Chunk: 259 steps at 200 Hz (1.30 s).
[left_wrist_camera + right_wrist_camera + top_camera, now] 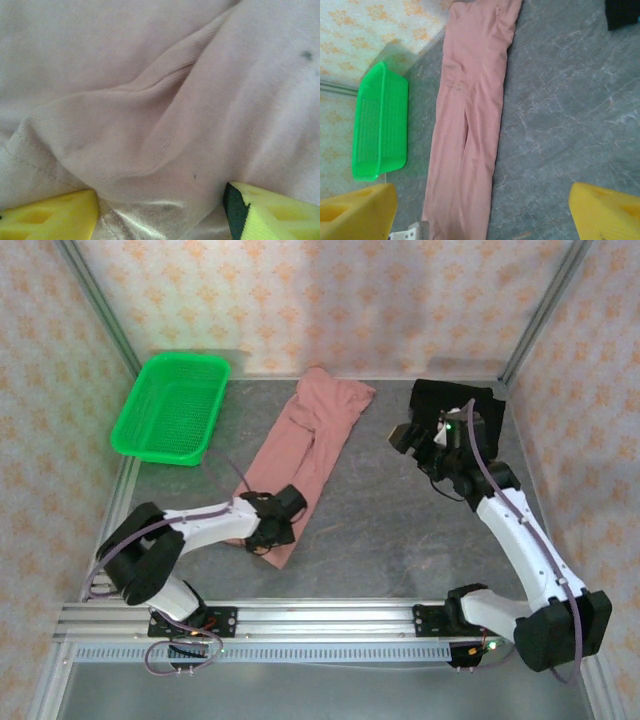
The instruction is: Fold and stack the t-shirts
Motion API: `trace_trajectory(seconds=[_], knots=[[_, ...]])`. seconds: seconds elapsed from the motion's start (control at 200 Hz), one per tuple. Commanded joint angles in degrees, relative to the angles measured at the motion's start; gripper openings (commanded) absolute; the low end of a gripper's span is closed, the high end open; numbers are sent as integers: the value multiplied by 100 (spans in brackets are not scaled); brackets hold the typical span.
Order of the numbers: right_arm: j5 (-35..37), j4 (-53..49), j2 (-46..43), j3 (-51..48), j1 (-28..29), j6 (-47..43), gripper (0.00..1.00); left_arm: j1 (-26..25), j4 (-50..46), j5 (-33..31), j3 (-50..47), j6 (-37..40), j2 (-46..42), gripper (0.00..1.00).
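The salmon-pink t-shirt [312, 445] lies as a long narrow strip running from the back middle of the table toward the front left. My left gripper [268, 532] rests on the strip's near end. In the left wrist view its yellow fingers [50, 217] stand wide apart, open, with a loose ridge of pink cloth [150, 125] between them [160, 210]. The black t-shirt [432, 396] lies folded flat at the back right, partly under my right arm. My right gripper [408, 437] hovers open beside it, nothing between its fingers [482, 210]. The right wrist view shows the pink strip [470, 115] and a black shirt corner [622, 12].
A green plastic mesh basket [128, 430] stands at the back left, also seen in the right wrist view [400, 125]. Bare grey table [390, 520] lies between the two shirts. Patterned walls with metal posts close in the back and sides.
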Motion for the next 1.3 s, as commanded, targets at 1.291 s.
trace_trajectory(seconds=[1.291], knots=[[-857, 88, -2078, -3686, 1809, 1979, 73, -761, 1004, 1256, -1866, -1018, -2735, 73]])
